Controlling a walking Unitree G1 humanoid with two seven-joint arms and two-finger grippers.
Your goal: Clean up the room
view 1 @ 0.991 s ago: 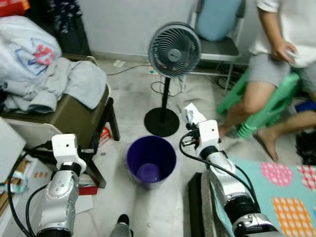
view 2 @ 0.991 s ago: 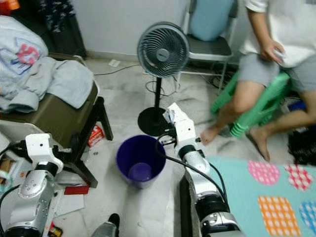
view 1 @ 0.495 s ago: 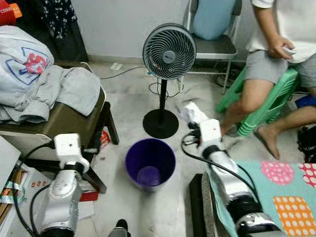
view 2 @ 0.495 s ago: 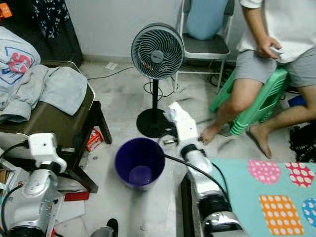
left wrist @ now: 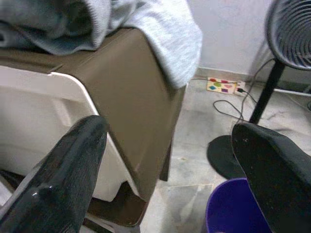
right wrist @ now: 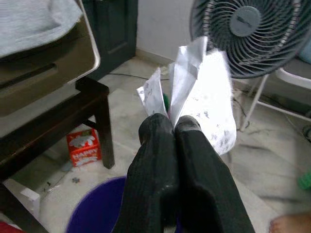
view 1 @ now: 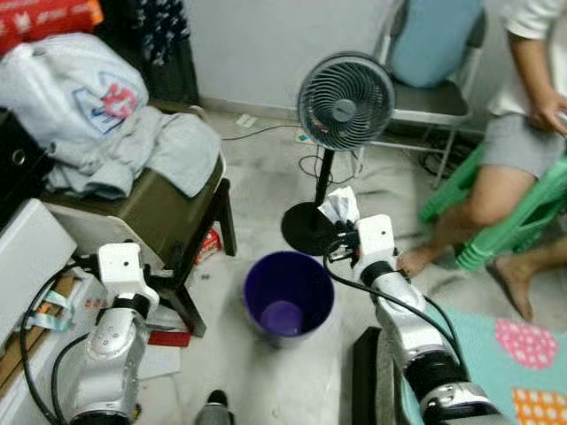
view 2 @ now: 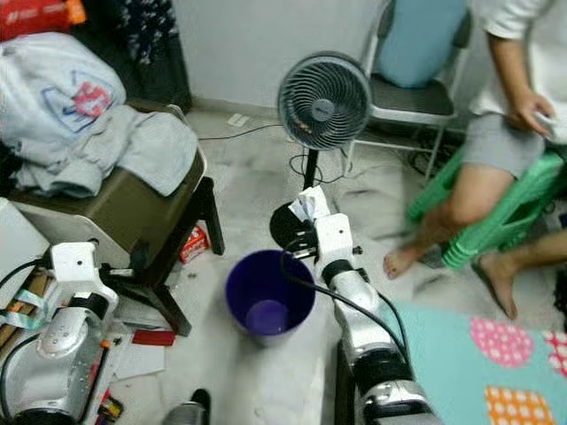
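The crumpled white paper (right wrist: pixel 201 94) is pinched between the pressed-together black fingers (right wrist: pixel 155 145) of the right tool (view 1: pixel 341 232). It is held in the air above the floor (view 1: pixel 266 168), just beside the far right rim of the purple bin (view 1: pixel 290 292) and in front of the round black base of the standing fan (view 1: pixel 345 102). Printed marks show on the paper; their content cannot be read.

The purple bin stands upright on the floor between the two arms. A paler patch shows at its bottom; what it is cannot be told.

The left tool (left wrist: pixel 165 179) has its two fingers spread wide apart with nothing between them. It hangs low at the robot's left, near the leg of a dark wooden bench with an olive-brown storage box on it.

Grey and white clothes (view 1: pixel 97 115) are heaped on that storage box, one fold draping over its near edge. A small red box (right wrist: pixel 83 144) lies on the floor under the bench. Papers and a red flat item lie on the floor at the left arm.

A person (view 1: pixel 523 133) in grey shorts sits on a green plastic stool (view 1: pixel 523 221) at the right, bare feet on the floor. A patterned teal cloth (view 2: pixel 496 363) lies at the near right corner.
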